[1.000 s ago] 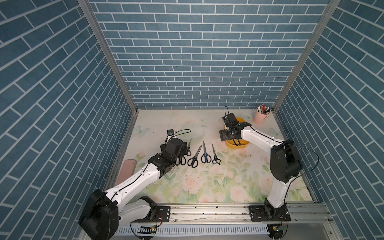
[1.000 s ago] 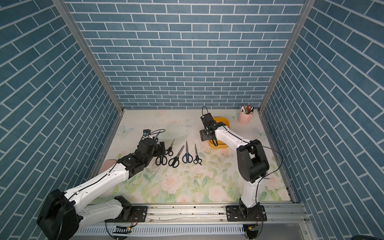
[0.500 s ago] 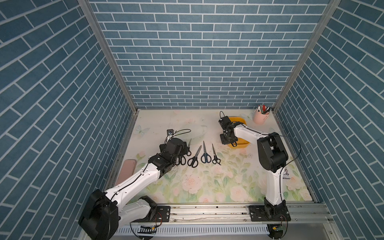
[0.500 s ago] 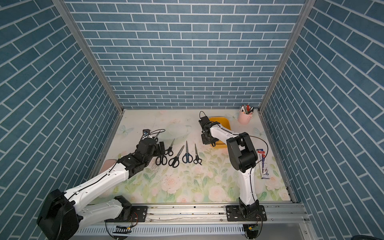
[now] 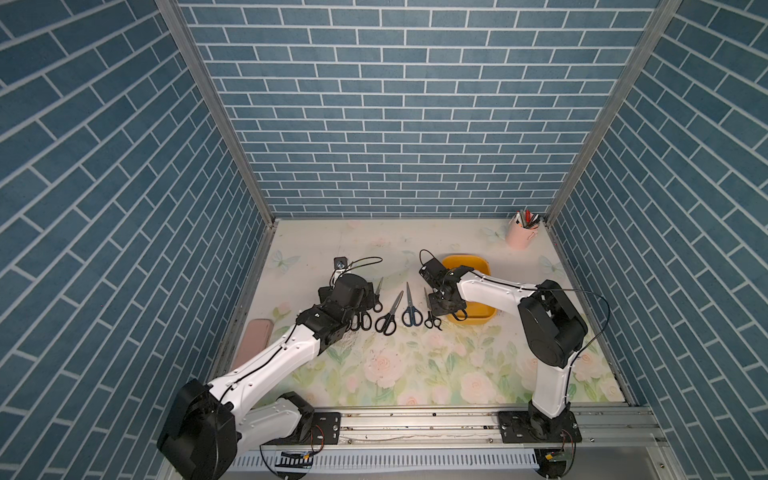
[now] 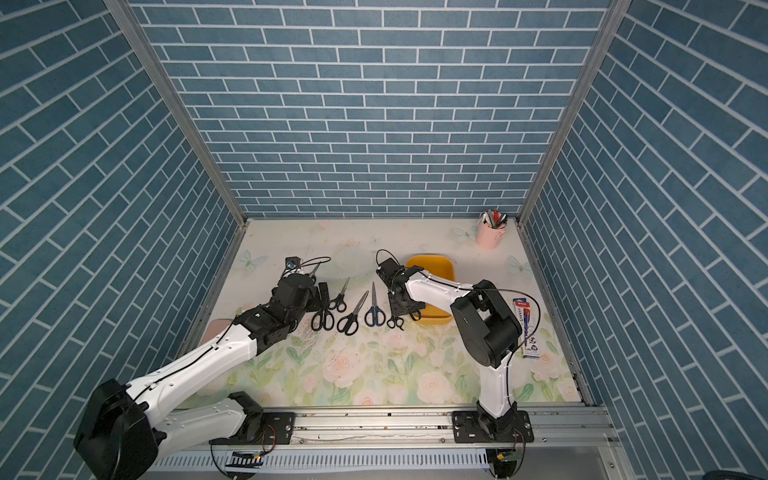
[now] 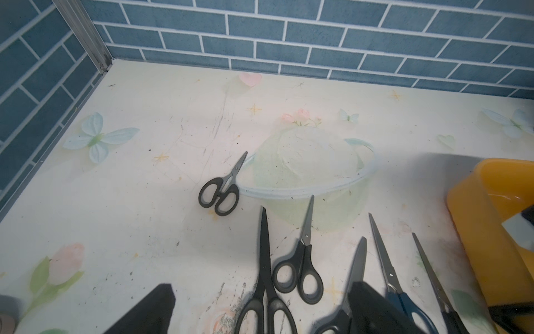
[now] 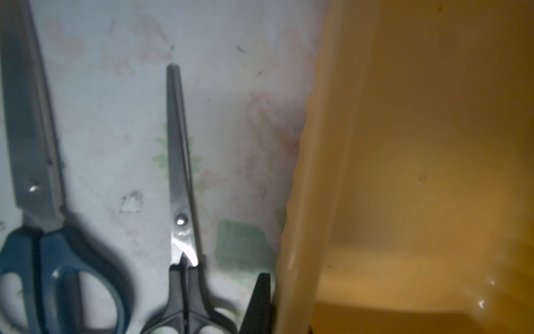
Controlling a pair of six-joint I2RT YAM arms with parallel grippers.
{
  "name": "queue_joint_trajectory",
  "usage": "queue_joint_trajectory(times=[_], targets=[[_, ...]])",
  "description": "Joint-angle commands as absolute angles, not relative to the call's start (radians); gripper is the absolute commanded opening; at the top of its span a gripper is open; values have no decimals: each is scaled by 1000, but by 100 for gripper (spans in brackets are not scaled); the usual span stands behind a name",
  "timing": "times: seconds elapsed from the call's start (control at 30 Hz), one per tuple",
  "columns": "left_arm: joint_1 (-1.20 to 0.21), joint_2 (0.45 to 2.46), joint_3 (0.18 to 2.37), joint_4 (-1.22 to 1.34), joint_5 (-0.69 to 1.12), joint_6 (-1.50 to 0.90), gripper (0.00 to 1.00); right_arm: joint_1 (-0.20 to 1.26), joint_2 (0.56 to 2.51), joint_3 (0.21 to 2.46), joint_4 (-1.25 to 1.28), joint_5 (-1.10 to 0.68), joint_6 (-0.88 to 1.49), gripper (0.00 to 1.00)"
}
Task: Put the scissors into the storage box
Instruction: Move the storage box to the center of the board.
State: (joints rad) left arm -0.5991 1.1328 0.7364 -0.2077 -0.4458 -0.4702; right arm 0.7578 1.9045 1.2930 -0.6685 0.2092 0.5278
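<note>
Right jaws clamp the storage box (image 8: 303, 173) wall.

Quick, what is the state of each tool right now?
Left tool: open, holding nothing.
Right tool: shut; it grips the storage box wall.

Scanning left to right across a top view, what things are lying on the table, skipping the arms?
flat pink case → short black-handled scissors → long black-handled scissors → blue-handled scissors → small thin scissors → yellow storage box → pink pen cup
</note>
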Motion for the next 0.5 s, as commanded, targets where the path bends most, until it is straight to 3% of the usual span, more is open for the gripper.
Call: queue_joint_trajectory(times=[0.0, 0.2, 0.27, 0.4, 0.47], targets=[[-600, 1102, 732, -247, -482, -449, 100, 767, 1871, 1259, -727, 178, 567, 0], [-598, 1092, 717, -246, -506, -444, 100, 769, 1857, 1220, -715, 180, 530, 2], [-599, 1100, 720, -249, -510, -444, 100, 769, 1856, 1218, -712, 178, 526, 22], [-597, 1113, 728, -263, -511, -446, 100, 770, 1846, 1241, -730, 195, 518, 40], [-595, 1114, 737, -275, -517, -451, 100, 770, 1841, 1263, -755, 210, 504, 42]])
